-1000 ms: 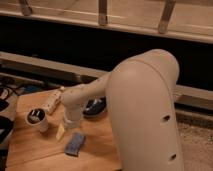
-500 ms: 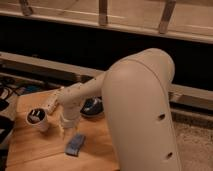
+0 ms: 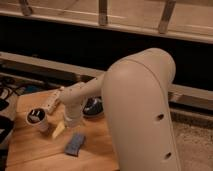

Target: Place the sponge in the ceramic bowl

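The blue-grey sponge [image 3: 74,144] lies flat on the wooden table [image 3: 30,150], near its front edge. My gripper [image 3: 59,129] hangs from the white arm just up and to the left of the sponge, between it and the cup. The black ceramic bowl [image 3: 94,107] sits farther back, and the arm's wrist hides part of it. Nothing shows in the bowl's visible part.
A small white cup [image 3: 37,119] with a dark inside stands left of the gripper. A pale oblong thing [image 3: 52,102] lies behind the cup. The arm's bulky white shoulder [image 3: 142,110] fills the right side. Dark cables [image 3: 6,95] sit off the table's left edge.
The wrist has barely moved. The sponge, bowl and cup have not moved.
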Tool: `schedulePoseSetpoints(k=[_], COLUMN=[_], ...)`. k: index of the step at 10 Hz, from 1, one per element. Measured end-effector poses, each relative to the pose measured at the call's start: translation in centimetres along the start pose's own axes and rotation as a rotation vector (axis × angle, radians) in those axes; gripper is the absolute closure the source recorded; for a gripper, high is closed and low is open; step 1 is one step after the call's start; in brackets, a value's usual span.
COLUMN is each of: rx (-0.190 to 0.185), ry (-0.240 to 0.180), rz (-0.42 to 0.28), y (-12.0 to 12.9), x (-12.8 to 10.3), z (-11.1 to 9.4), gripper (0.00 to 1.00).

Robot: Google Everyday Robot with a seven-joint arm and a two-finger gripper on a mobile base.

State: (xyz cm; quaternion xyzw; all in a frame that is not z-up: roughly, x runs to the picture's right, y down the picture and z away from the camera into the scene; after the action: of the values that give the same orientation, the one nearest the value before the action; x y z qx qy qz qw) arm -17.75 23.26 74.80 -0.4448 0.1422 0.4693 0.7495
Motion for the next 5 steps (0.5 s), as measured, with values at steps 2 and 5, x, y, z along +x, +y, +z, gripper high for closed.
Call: schedulePoseSetpoints(k=[2,5], rx=[0.011,-0.017], ry=[0.017,0.049], rz=[0.029,0.055], y=[-0.5,-1.6], x=[0.4,0.8], z=[0.5,1.9], gripper=[0.0,0.0])
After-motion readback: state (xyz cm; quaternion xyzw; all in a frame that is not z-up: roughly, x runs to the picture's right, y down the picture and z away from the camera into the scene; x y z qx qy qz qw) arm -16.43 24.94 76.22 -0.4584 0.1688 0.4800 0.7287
